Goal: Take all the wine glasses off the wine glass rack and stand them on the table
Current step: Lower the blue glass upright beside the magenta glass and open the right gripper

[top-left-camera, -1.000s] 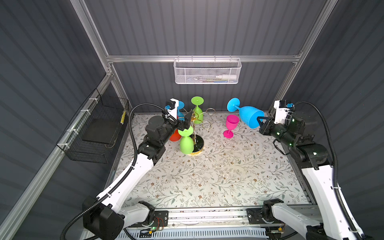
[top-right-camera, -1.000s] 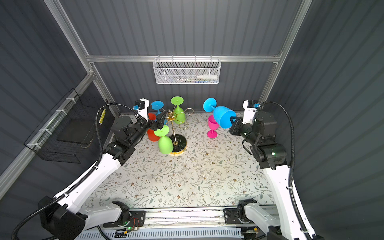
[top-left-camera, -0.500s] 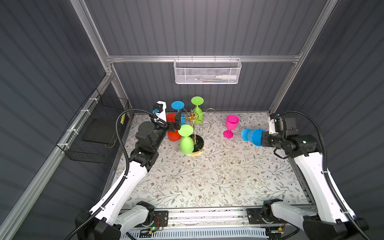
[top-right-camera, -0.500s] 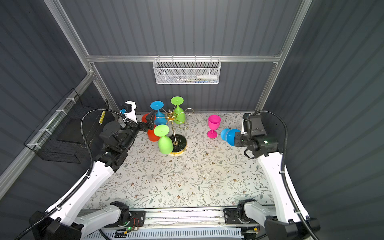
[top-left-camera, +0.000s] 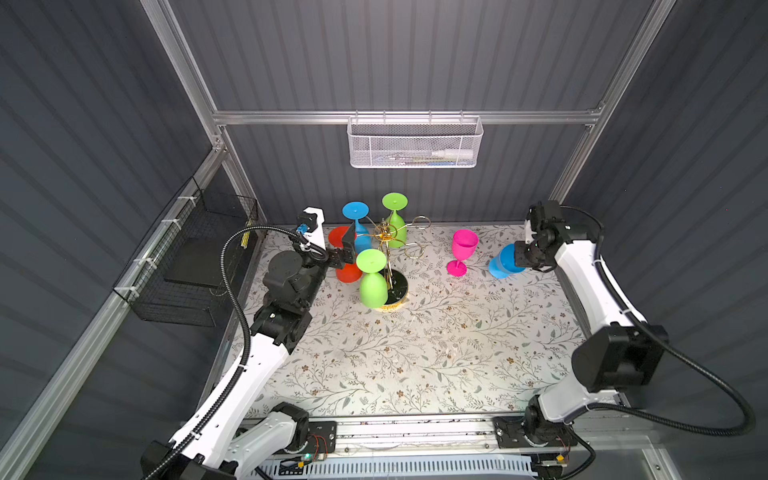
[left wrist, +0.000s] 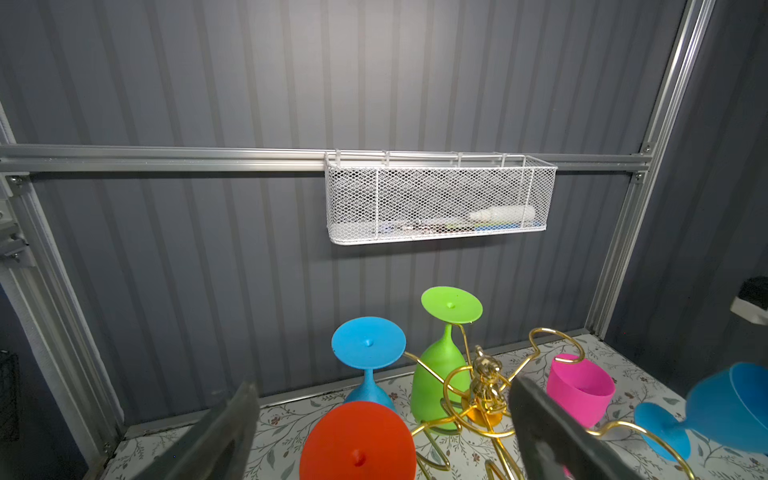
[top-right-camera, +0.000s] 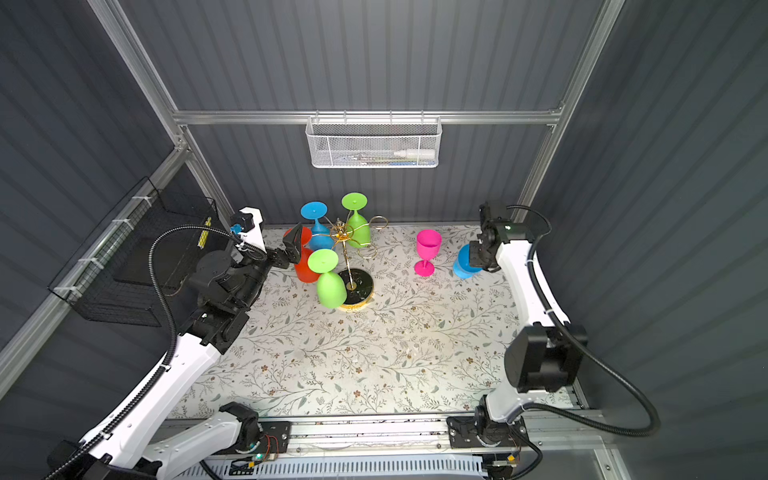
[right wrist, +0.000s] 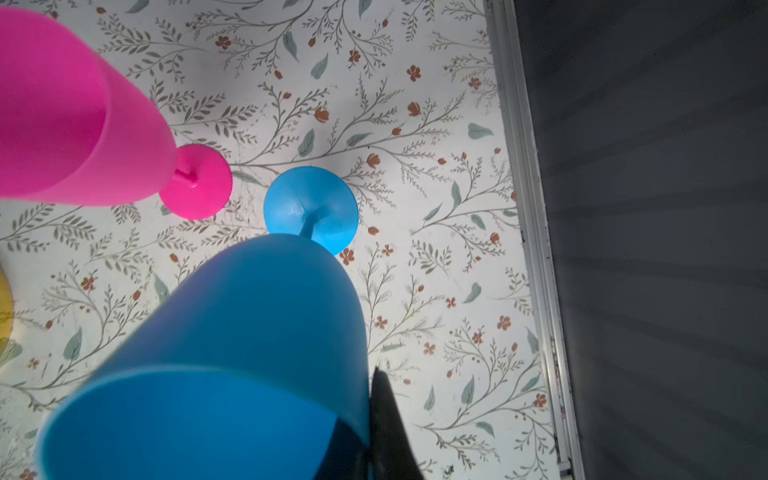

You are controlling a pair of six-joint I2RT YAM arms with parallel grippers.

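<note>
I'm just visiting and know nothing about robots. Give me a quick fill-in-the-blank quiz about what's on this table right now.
The right hand is shut on a wine glass coloured ___.
The upright wine glass standing free on the floral mat is ___.
The gold wine glass rack holds ___ hanging glasses.
The left hand, at the red glass, is ___.
Missing words: blue, pink, four, open.

Nothing readable is showing anywhere; the stuff lying in the white mesh basket is looking too blurry.
</note>
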